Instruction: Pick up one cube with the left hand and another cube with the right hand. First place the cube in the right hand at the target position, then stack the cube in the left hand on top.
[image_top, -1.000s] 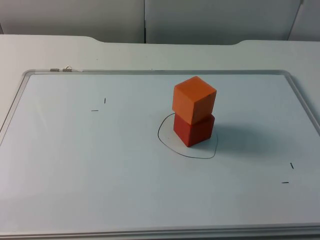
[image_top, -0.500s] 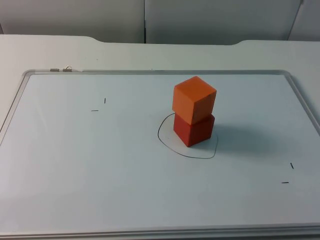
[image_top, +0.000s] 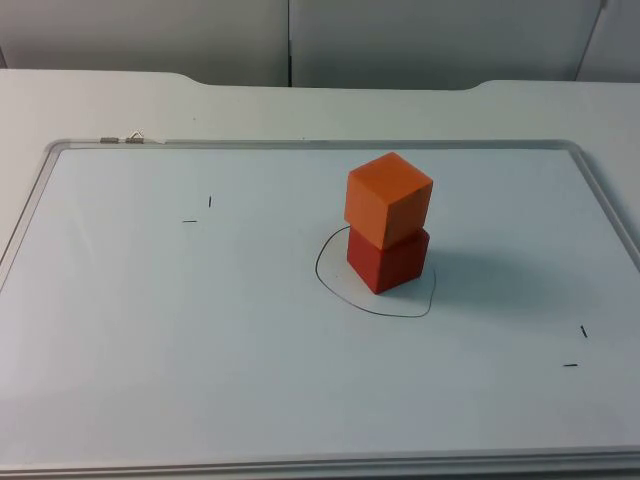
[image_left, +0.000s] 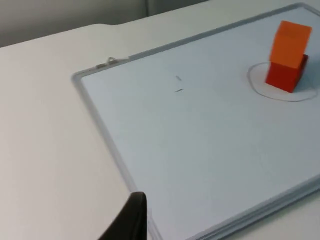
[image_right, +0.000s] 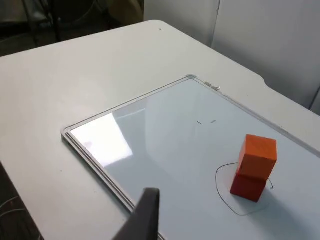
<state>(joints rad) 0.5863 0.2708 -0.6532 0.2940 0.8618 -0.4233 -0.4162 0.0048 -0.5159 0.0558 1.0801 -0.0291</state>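
Nothing on the board has moved in the last second: orange cube (image_top: 389, 198) rests on red cube (image_top: 388, 258) inside the drawn outline (image_top: 330, 285) right of centre; stack apparently complete, both grippers' jaw states impossible to tell.

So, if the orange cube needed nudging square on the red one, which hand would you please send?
Right, probably. The orange cube on the red cube stands right of the whiteboard's middle, on that arm's side. Both the left hand and right hand are moving near the board's edge.
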